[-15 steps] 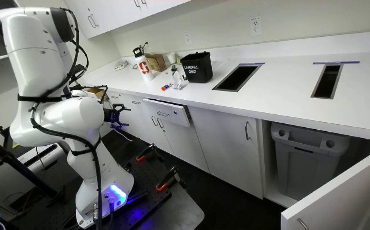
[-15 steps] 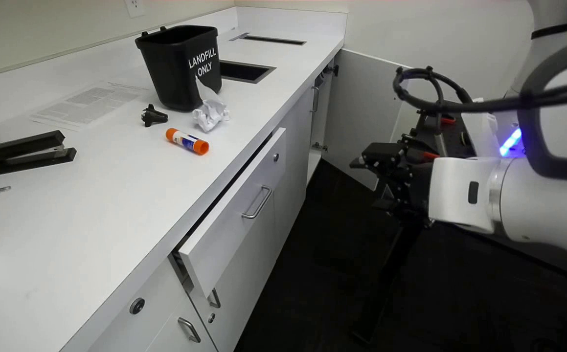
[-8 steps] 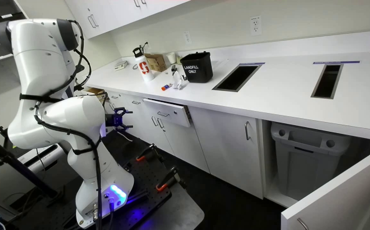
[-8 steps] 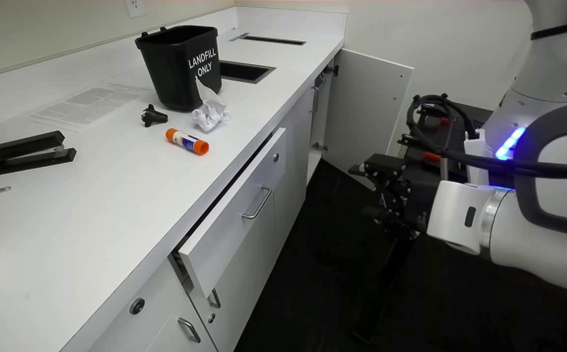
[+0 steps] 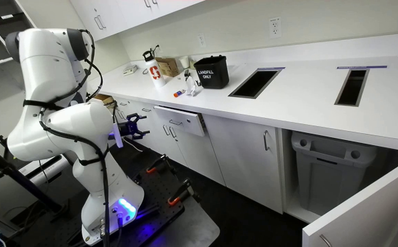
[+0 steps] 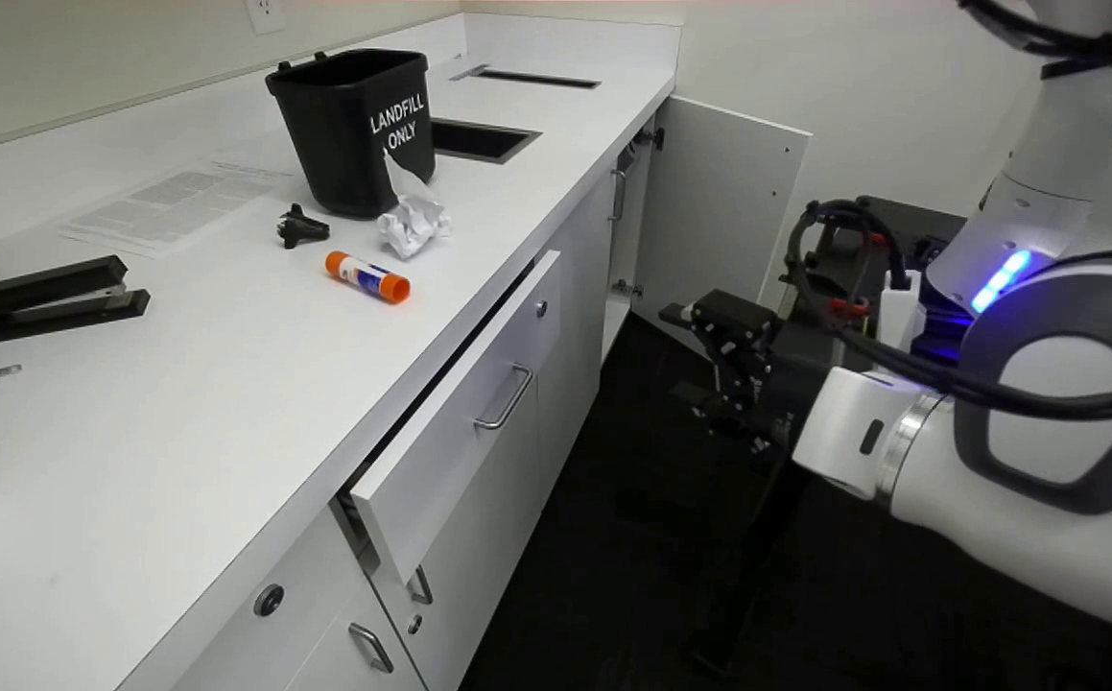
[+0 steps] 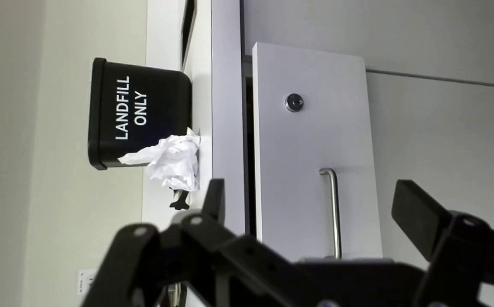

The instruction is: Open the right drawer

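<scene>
Spread wide, the claw (image 6: pixel 682 355) hangs apart from the right drawer (image 6: pixel 460 427) (standing partly open) beneath a white tabletop (image 6: pixel 210 384) bearing a black bin (image 6: pixel 349 144).

On the black, tapered plastic bin (image 7: pixel 144 115) I can read LANDFILL ONLY, two lines of white capitals. The tall, white, black-topped bottle (image 5: pixel 155 72) carries a big red S. Printing on the flat white paper sheets (image 6: pixel 177 200) and the orange-ended glue stick (image 6: pixel 366 277) is too small to make out from here.
</scene>
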Available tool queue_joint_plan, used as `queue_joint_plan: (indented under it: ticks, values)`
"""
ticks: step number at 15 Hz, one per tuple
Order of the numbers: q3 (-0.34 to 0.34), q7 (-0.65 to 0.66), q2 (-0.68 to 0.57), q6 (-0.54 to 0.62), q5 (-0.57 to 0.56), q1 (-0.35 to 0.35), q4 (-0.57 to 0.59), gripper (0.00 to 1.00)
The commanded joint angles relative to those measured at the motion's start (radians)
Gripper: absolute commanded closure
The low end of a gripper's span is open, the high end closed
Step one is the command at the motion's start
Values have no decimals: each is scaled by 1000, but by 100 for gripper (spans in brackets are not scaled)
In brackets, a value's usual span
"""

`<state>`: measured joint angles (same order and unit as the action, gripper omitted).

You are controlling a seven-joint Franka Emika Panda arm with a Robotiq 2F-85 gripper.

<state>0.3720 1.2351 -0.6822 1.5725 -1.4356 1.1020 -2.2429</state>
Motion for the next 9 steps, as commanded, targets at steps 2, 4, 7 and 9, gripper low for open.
queue_joint_plan:
  ticks: [2, 4, 7, 9]
  values:
    - [-66, 153, -184, -97, -149, 21, 110, 0]
    - [-79, 209, -247, -118, -217, 8, 149, 0]
    - [-90, 224, -339, -158, -297, -1, 224, 0]
    - [-88, 211, -386, -177, -324, -13, 274, 0]
